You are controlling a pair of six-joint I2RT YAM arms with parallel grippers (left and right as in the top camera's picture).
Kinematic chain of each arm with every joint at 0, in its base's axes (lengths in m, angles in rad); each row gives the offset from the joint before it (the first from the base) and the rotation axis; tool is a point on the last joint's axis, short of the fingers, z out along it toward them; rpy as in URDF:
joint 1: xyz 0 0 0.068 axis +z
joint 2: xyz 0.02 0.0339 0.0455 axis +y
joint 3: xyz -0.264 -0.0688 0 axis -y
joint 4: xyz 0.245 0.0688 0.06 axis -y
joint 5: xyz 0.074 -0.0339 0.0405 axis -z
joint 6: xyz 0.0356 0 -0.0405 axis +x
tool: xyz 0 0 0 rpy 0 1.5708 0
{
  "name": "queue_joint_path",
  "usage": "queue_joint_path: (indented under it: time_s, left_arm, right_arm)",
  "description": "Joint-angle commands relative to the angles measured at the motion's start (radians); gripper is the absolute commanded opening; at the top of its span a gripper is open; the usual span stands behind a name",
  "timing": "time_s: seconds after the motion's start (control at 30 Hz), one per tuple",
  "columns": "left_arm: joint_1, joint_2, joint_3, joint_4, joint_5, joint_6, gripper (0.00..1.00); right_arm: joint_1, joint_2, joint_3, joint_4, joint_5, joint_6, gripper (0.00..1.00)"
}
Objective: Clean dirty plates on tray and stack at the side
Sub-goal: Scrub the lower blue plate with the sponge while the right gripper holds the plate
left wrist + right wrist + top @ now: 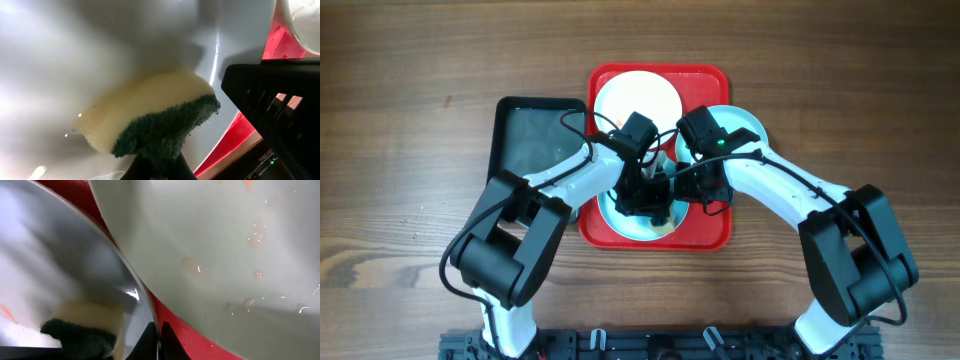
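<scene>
The red tray [705, 235] holds a white plate [635, 95] at the back, a pale blue plate [745, 125] at the right and a pale blue plate [620, 228] at the front. My left gripper [645, 200] is shut on a yellow-and-green sponge [150, 115] and presses it on the front plate [75, 50]. My right gripper [158, 337] is shut on that plate's rim [135, 287]. The sponge also shows in the right wrist view [85, 325]. Another plate [225, 255] with orange smears and water drops lies beside it.
A smaller black tray [535, 140] lies left of the red tray on the wooden table [400, 150]. Both arms cross over the middle of the red tray [235, 135]. The right arm's black body [280, 100] is close beside my left gripper.
</scene>
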Motion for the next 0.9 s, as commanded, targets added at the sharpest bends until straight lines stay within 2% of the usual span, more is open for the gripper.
queue_joint_path:
  time_s: [0.0,0.5,0.57,0.77,0.87]
  left_arm:
    - [-0.03,0.053,-0.036,-0.003,-0.005,-0.01,0.04]
    - [-0.008,0.036,-0.036,0.003,0.05,-0.005,0.04]
    - [0.014,0.005,-0.036,0.003,0.092,-0.005,0.04]
    - [0.116,-0.163,-0.036,-0.005,0.085,-0.005,0.04]
    - [0.158,-0.242,-0.036,-0.029,0.013,-0.006,0.04]
  right_arm:
    - [0.01,0.015,-0.001,0.035,-0.044,0.008,0.04]
    - [0.01,0.015,-0.001,0.034,-0.044,0.008,0.04]
    - [0.01,0.015,-0.001,0.034,-0.044,0.008,0.04]
    - [0.009,0.015,-0.001,0.034,-0.044,0.008,0.04]
    - [0.009,0.015,-0.001,0.034,-0.044,0.008,0.04]
